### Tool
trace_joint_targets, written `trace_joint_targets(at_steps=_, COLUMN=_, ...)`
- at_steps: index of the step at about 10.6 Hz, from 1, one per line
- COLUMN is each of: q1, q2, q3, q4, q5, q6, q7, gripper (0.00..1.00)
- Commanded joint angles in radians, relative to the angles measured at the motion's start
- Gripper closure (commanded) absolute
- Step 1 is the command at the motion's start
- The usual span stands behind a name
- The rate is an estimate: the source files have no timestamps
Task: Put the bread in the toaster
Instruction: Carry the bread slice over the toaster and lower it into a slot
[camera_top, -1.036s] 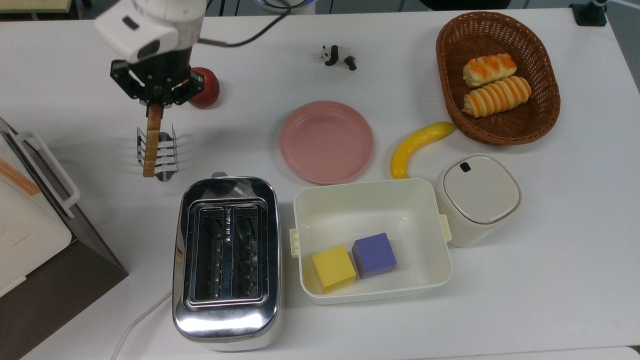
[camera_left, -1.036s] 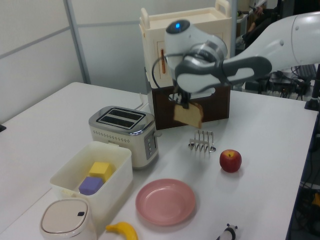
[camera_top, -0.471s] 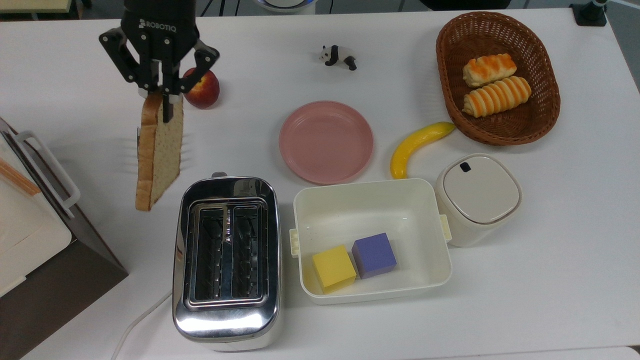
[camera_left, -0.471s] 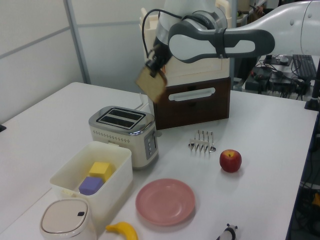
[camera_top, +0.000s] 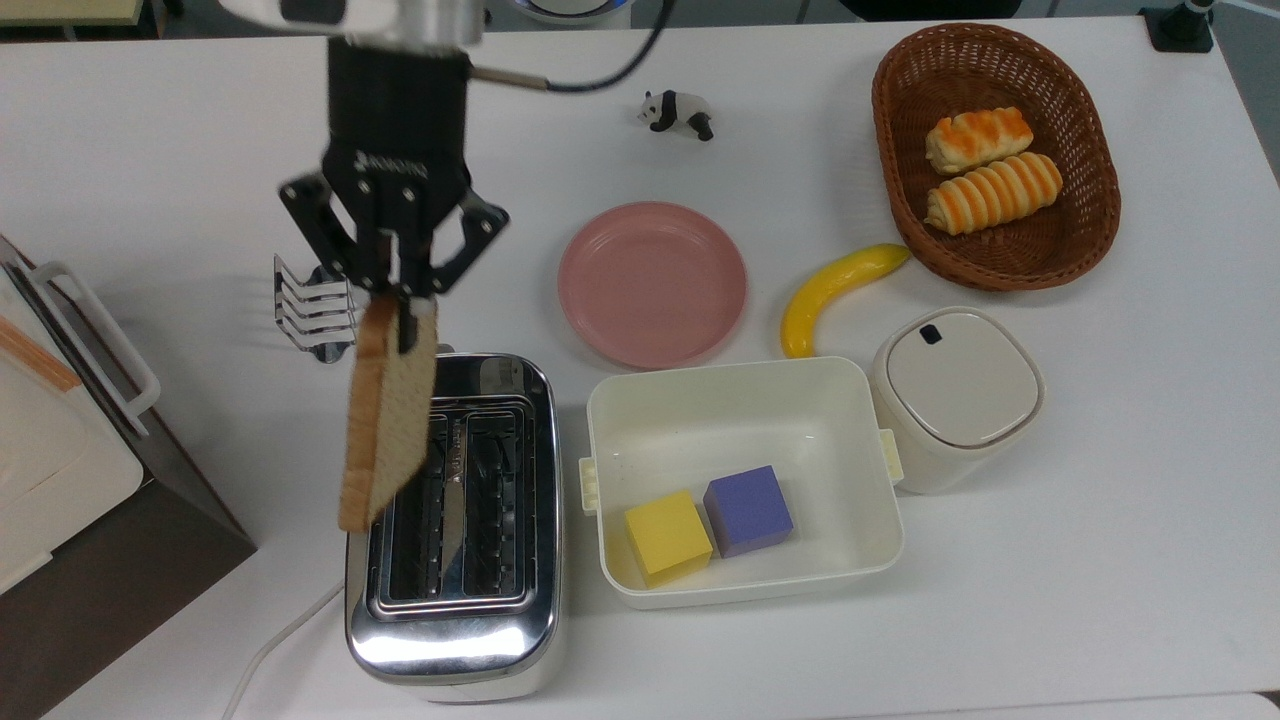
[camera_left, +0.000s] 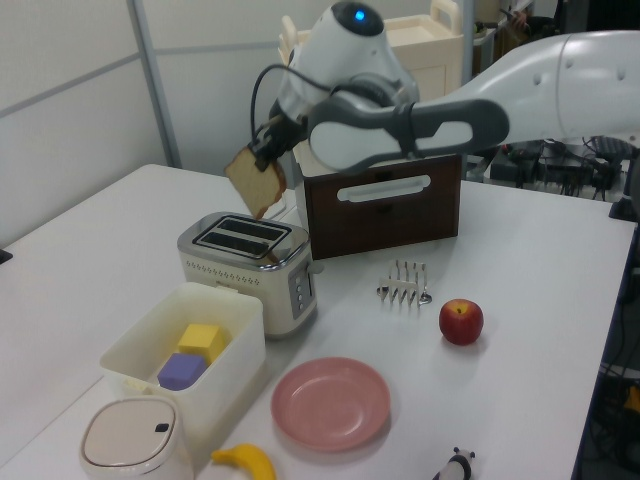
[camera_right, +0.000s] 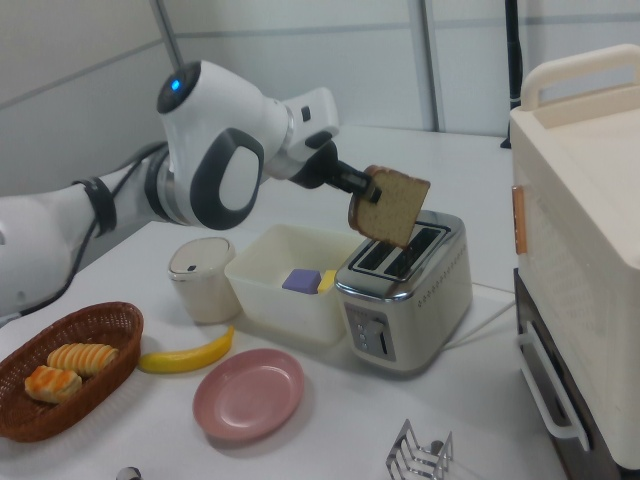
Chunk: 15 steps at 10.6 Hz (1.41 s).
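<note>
Bread (camera_top: 388, 420) is held in the air, left of the middle of the top view, with the jaws of the gripper (camera_top: 400, 300) clamped on its top edge. It is hung tilted, just above the toaster (camera_top: 455, 525) and not touching it. The two dark slots are seen bare below it. A metal toast rack (camera_top: 315, 320) is stood on the white worktop (camera_top: 1100, 560) beside the gripper. A cream tub (camera_top: 740, 480) with a yellow block (camera_top: 667, 535) and a purple block (camera_top: 748, 510) is set just right of the toaster.
</note>
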Motion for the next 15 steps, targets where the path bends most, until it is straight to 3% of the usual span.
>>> trace_joint_targets(at_steps=1, q1=0.034, q2=0.061, q3=-0.028, q4=0.016, q5=-0.026, q6=0.05, q7=0.047, gripper=1.0)
trace_joint_targets(at_steps=7, q1=0.036, q2=0.067, q3=-0.064, q4=0.007, q5=-0.028, q6=-0.011, q7=-0.042, gripper=1.0)
trace_joint_targets(at_steps=13, q1=0.054, q2=0.038, q3=-0.065, q4=0.005, q5=-0.014, q6=-0.104, q7=-0.086, gripper=0.97)
trace_joint_targets(at_steps=15, q1=0.057, q2=0.043, q3=-0.065, q4=-0.007, q5=-0.014, q6=-0.096, q7=-0.054, gripper=0.0)
